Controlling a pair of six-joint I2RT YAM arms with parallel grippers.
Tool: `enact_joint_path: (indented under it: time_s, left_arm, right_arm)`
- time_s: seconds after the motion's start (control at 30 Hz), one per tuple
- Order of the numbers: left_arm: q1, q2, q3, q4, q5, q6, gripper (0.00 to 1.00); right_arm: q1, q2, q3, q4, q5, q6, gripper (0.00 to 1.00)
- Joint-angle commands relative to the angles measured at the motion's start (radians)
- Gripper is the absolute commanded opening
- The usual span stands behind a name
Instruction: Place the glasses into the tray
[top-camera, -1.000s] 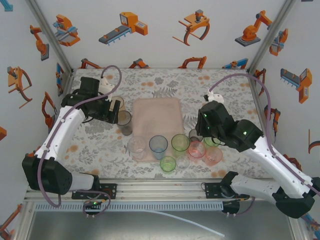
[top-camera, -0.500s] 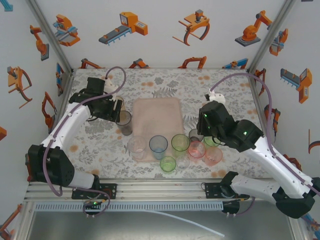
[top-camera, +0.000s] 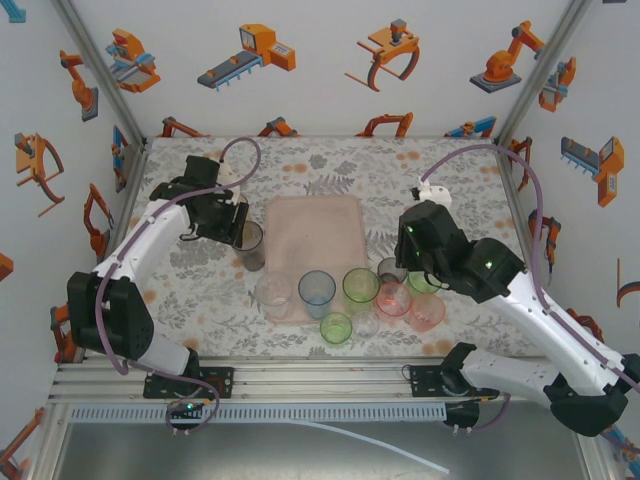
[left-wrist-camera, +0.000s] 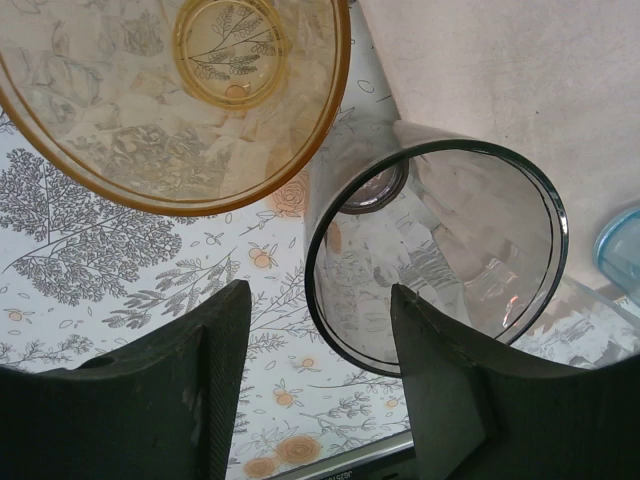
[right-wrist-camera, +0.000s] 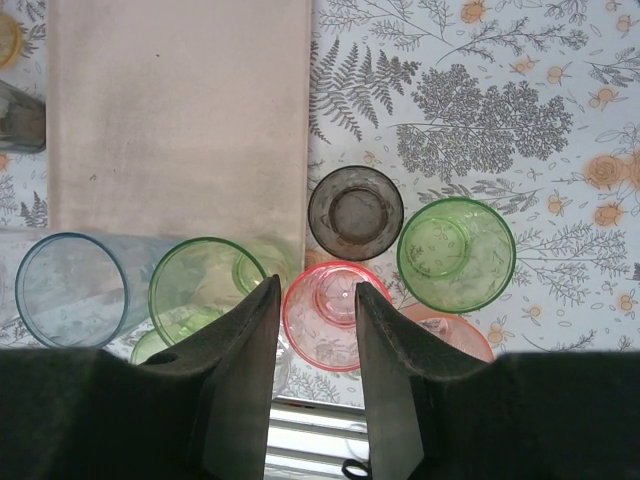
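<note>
Left gripper (left-wrist-camera: 320, 300), jaws parted, straddles the smoky glass (left-wrist-camera: 450, 250) rim at the tray's (top-camera: 315, 235) nine o'clock. Right gripper (right-wrist-camera: 318, 290), unclenched, hovers over the pink glass (right-wrist-camera: 335, 305) at four o'clock.

No legible text for you to log.
The orange robot-arm drawings (top-camera: 250, 55) on the white walls carry no lettering; a scrap of pale print on the dark strip (left-wrist-camera: 345, 472) at the left wrist view's bottom edge is too small to read.

tray (right-wrist-camera: 180, 110) pale pink | tabletop (right-wrist-camera: 480, 110) grey floral | tumbler (left-wrist-camera: 440, 260) smoky grey
</note>
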Motion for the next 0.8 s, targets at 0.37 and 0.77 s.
enact_joint_path:
  time_s: [0.37, 0.77]
  left_arm:
    - [-0.016, 0.032, 0.055, -0.001, -0.016, -0.017, 0.39]
    - [-0.018, 0.022, 0.052, -0.006, -0.044, -0.009, 0.25]
  right_arm:
    - [-0.025, 0.001, -0.031, 0.034, 0.015, -0.015, 0.37]
    - [-0.028, -0.012, -0.050, 0.039, 0.014, -0.009, 0.37]
